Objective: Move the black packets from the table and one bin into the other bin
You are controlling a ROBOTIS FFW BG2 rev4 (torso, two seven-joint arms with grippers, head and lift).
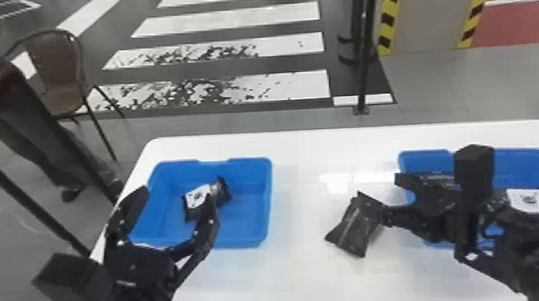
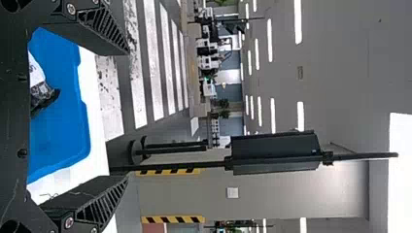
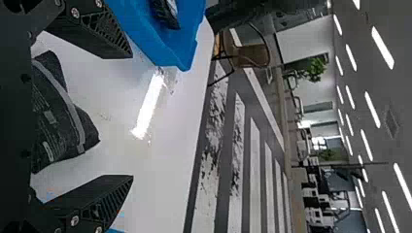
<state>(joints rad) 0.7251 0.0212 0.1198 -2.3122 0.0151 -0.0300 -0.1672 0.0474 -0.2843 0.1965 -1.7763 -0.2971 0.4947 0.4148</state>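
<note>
Foreground: two black tools are seen over the counter [image 1: 304, 272], the left tool [image 1: 175, 198] to the left of the loose packet [image 1: 354, 232] and the right tool [image 1: 382, 190] at that packet's far right end. The left tool has its two fingers spread wide apart, with nothing held between them. The right tool likewise has widely separated fingers and grips nothing; whether either finger touches the loose packet cannot be told. The loose packet, black with a paler band, lies on the white counter. To its left is a blue bin, the left bin [image 1: 250, 237], containing a black packet with a white label, the left labelled packet [image 1: 198, 198], over which part of the left tool passes in the head view. To the right of the loose packet is a second blue bin, the right bin [image 1: 514, 156], partly hidden by the right arm; in it is another black packet with a white label, the right labelled packet [image 1: 530, 201]. Background: well beyond the loose packet are white floor stripes [image 1: 232, 21], a dark post [image 1: 364, 61] and, farther to the left, a brown chair [image 1: 56, 66].
</note>
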